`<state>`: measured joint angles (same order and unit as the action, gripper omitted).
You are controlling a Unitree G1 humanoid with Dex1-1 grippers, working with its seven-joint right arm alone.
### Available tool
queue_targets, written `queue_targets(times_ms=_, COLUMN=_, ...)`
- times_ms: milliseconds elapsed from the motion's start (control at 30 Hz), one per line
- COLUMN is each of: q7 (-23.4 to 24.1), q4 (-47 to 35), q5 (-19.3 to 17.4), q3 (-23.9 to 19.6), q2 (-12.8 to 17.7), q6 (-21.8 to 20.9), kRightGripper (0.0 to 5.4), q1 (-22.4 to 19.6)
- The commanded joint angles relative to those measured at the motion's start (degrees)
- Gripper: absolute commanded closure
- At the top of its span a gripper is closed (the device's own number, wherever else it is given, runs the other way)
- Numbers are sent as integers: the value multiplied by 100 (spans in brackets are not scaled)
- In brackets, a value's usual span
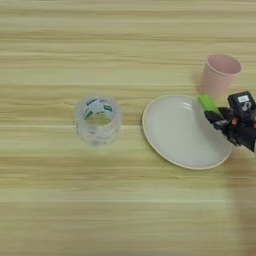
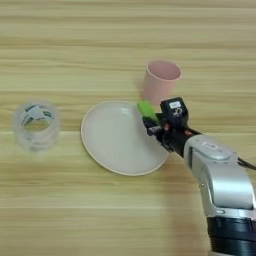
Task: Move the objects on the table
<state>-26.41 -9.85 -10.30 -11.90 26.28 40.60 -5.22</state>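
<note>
Claw (image 2: 152,125) status: we see the right arm's two black fingers clamped on the light green block (image 2: 146,109), which sits over the upper right rim of the white plate (image 2: 115,145), just below the pink cup (image 2: 160,82); whether the block touches the rim, we cannot tell. We locate the clear tape roll (image 1: 98,119) well apart on the bench (image 1: 100,200), left of the plate. We find no purple block in either view.
</note>
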Motion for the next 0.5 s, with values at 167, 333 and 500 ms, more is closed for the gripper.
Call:
queue_targets(times_ms=167, q7=200, q4=-57, q5=74, q3=-446, q2=408, q6=-158, kRightGripper=402, q1=-216)
queue_targets(times_ms=333, q7=357, q4=249, q5=133, q3=-685, q2=473, q6=-247, kRightGripper=402, q1=-339)
queue_targets(times_ms=500, q7=615, q4=687, q5=251, q3=-804, q2=478, q6=-462, kRightGripper=402, q1=-497)
